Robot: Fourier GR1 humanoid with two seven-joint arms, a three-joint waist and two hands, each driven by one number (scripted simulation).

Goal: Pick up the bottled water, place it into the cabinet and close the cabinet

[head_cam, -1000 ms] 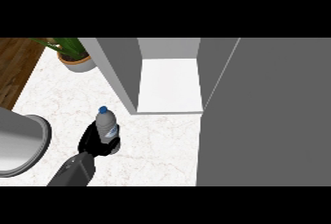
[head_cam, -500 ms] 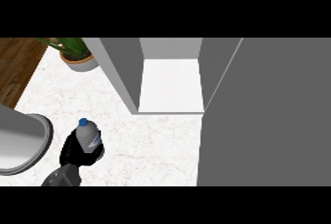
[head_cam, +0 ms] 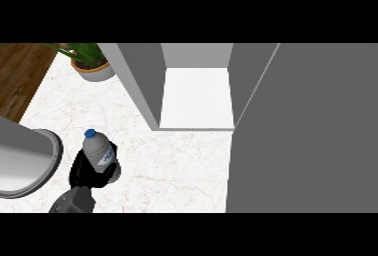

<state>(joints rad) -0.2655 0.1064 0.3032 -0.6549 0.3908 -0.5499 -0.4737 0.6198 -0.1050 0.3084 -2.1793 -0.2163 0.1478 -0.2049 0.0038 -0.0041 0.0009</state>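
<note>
**A:** Head view first. Where is the bottled water [head_cam: 100, 151]?

**B:** At the near left, over the white marbled counter [head_cam: 173, 165]. It stands roughly upright with its blue cap [head_cam: 89, 133] towards the far side. It is well apart from the cabinet [head_cam: 140, 82], out to the cabinet's near left.

**A:** What has hold of it?

**B:** The left hand [head_cam: 78, 172]. Its black fingers [head_cam: 112, 174] are curled round the lower part of the bottle. The grey forearm [head_cam: 72, 201] comes in from the lower edge below it.

**A:** And the right hand?

**B:** It does not show in this view.

**A:** How does the cabinet stand?

**B:** Open. Its white shelf [head_cam: 196, 97] is bare to the eye between grey side walls, at the far middle. The door [head_cam: 306, 130] is a broad grey slab that fills the right side and runs from the far edge to the near edge.

**A:** Anything else on the left?

**B:** A potted plant [head_cam: 94, 70] stands at the far left, just beside the cabinet's left wall. A large grey round vessel [head_cam: 26, 160] sits at the left edge, near the hand. I cannot tell what it is. A strip of wooden floor [head_cam: 18, 75] lies beyond the counter at the far left corner.
</note>
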